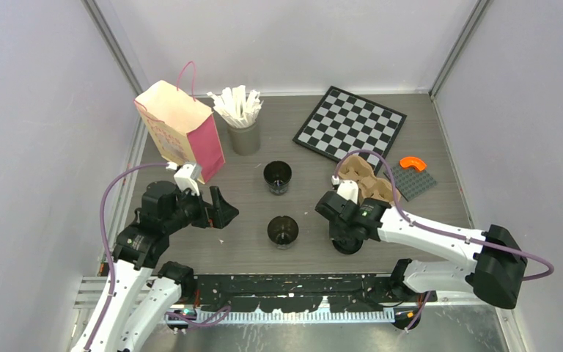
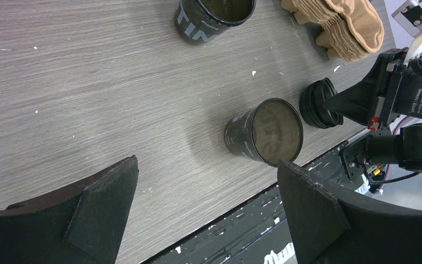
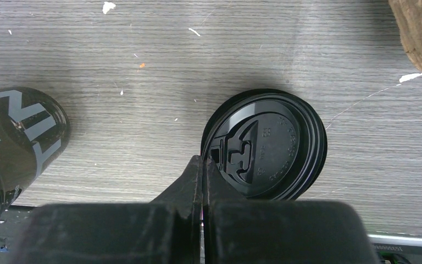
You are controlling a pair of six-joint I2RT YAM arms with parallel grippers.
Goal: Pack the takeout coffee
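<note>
Two open dark see-through plastic cups stand on the table, one farther back (image 1: pixel 278 177) (image 2: pixel 214 16) and one nearer (image 1: pixel 283 232) (image 2: pixel 264 132) (image 3: pixel 16 137). A stack of black lids (image 1: pixel 348 244) (image 2: pixel 318 103) (image 3: pixel 266 146) lies right of the nearer cup. My right gripper (image 1: pixel 344 235) (image 3: pixel 203 160) is shut, its tips pinching the left rim of the top lid. My left gripper (image 1: pixel 223 209) (image 2: pixel 207 163) hovers wide open above bare table left of the cups, holding nothing.
The brown pulp carrier (image 1: pixel 363 180) (image 2: pixel 338 25) (image 3: pixel 420 33) sits just behind the right gripper. A pink paper bag (image 1: pixel 183 132) stands at the back left beside a grey cup of stirrers (image 1: pixel 243 121). A checkerboard (image 1: pixel 349 125) and an orange piece on a grey plate (image 1: pixel 413 176) lie at the back right.
</note>
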